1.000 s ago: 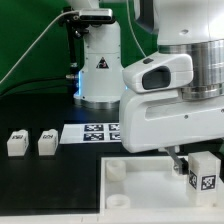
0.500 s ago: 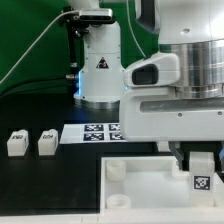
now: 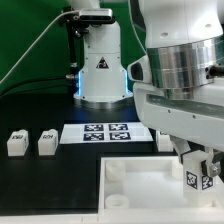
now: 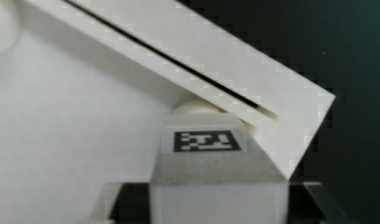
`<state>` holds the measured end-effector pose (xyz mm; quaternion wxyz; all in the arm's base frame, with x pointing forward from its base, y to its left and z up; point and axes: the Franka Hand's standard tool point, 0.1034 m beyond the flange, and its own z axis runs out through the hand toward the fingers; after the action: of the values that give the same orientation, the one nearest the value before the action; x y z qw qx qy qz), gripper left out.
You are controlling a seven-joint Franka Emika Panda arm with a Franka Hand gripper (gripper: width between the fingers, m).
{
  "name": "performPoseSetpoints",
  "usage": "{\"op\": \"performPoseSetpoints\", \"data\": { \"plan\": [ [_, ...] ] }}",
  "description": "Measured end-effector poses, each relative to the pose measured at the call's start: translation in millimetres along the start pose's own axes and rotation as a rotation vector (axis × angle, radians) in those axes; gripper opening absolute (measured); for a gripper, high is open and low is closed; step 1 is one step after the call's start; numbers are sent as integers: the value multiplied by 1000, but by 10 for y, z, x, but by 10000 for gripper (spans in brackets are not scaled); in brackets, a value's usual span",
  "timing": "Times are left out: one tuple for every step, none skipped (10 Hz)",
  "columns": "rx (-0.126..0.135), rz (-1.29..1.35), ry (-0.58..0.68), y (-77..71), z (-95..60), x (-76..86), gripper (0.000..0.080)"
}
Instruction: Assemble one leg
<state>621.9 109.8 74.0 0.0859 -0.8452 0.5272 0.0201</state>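
Note:
My gripper [image 3: 198, 170] is shut on a leg [image 3: 197, 180], a small white post with a black-and-white tag facing the camera. It holds the leg upright over the right-hand corner of the large white tray-like top [image 3: 140, 190]. In the wrist view the leg [image 4: 208, 150] stands between my dark fingers [image 4: 130, 202], its tagged end next to the top's raised corner rim [image 4: 258, 90]. Whether the leg touches the socket is hidden. Two more legs [image 3: 17, 143] [image 3: 47, 143] lie on the black table at the exterior view's left.
The marker board [image 3: 105, 132] lies flat behind the top. A white robot base with a warning triangle [image 3: 100, 70] stands at the back. A small white block [image 3: 165, 141] shows beside the marker board, partly behind my arm.
My wrist has turned and the arm body has swung toward the exterior view's right, uncovering the marker board. The held leg has stayed over the top's right corner, shifting slightly left.

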Motion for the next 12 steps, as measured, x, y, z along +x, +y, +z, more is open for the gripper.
{"op": "performPoseSetpoints", "data": {
  "plan": [
    [2,91,-4,-3,3,-11,294],
    [2,166,-6,-5,6,-22,294],
    [6,308,-13,-10,11,-22,294],
    [11,468,-23,-26,15,-22,294],
    [15,577,-22,-39,19,-30,294],
    [27,704,-24,-55,17,-33,294],
    [36,780,-24,-60,12,-30,294],
    [37,829,-20,-62,5,-16,294],
    [38,875,-12,-59,-1,-2,294],
    [37,890,-4,-47,-6,14,295],
    [36,891,-9,-50,6,-9,432],
    [37,874,-10,-53,8,-18,432]
  ]
}}
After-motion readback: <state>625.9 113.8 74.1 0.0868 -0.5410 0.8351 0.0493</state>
